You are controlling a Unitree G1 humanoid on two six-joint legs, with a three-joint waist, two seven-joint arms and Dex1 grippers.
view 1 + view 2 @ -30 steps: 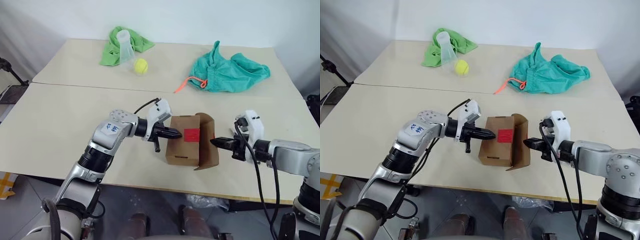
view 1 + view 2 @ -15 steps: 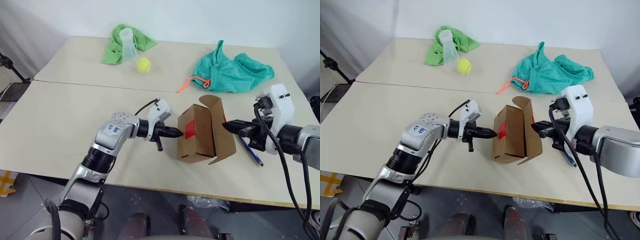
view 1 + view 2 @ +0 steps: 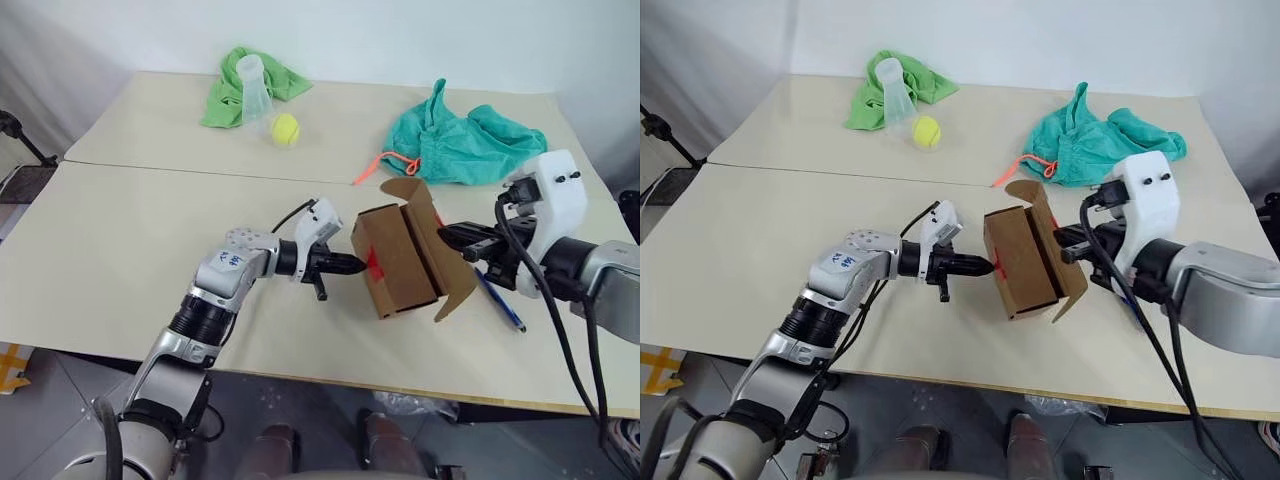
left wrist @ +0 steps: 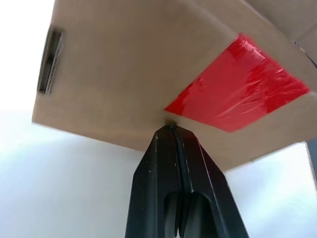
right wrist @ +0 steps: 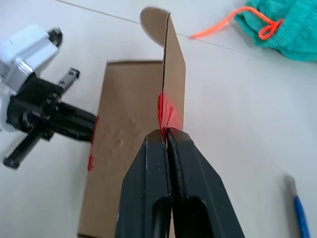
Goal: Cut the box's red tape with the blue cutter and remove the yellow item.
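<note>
**Box braced and tipped, flap pinched open**

Your right end effector (image 5: 165, 133) is clamped on the box's (image 3: 395, 262) opened flap at its taped edge, probably to lift and tilt the box so the contents can come out. Your left end effector (image 4: 172, 128), fingers pressed together and holding nothing, butts against the box's side just beside the red tape (image 4: 237, 84), likely as a brace. The blue cutter (image 3: 497, 300) lies on the bench (image 3: 120, 230) beyond the flap, on the box's right. No yellow item is visible in the box.

Brown box (image 3: 400, 262), red tape (image 4: 237, 84)
</note>
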